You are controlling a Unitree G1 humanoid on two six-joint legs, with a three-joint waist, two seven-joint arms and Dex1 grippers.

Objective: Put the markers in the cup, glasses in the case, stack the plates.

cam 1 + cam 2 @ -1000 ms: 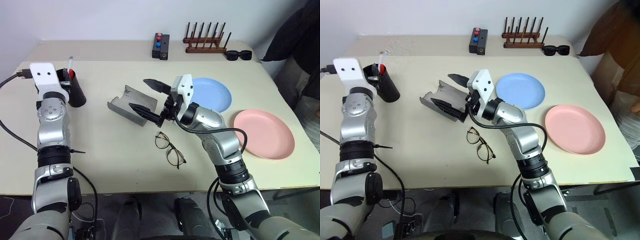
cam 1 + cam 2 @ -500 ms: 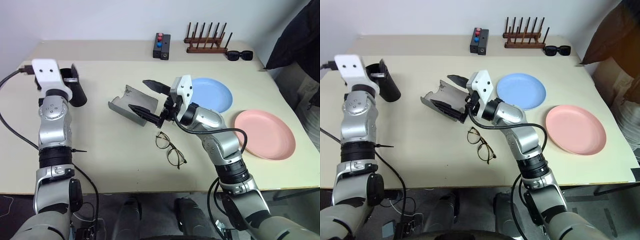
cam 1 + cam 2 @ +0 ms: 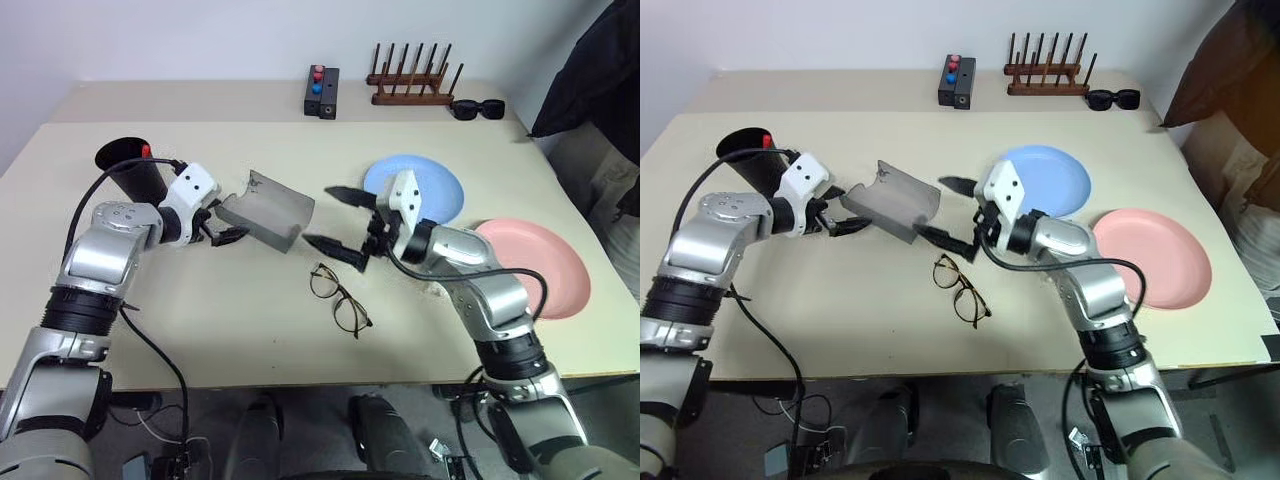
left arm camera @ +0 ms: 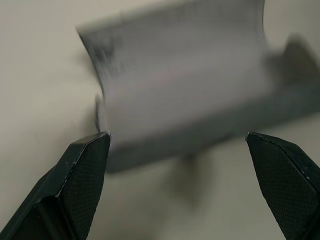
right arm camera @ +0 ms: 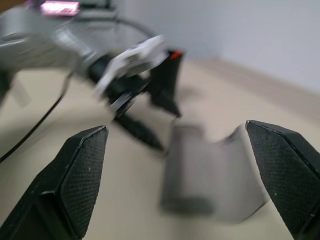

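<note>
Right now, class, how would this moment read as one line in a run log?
markers in cup | left gripper open beside case | right gripper open | glasses on table, outside case | plates unstacked

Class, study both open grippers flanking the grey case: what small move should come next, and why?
Probably the left gripper should close in and steady the case. The case lies open, the glasses are still on the table in front of it, and the open right gripper sits nearest them.
</note>
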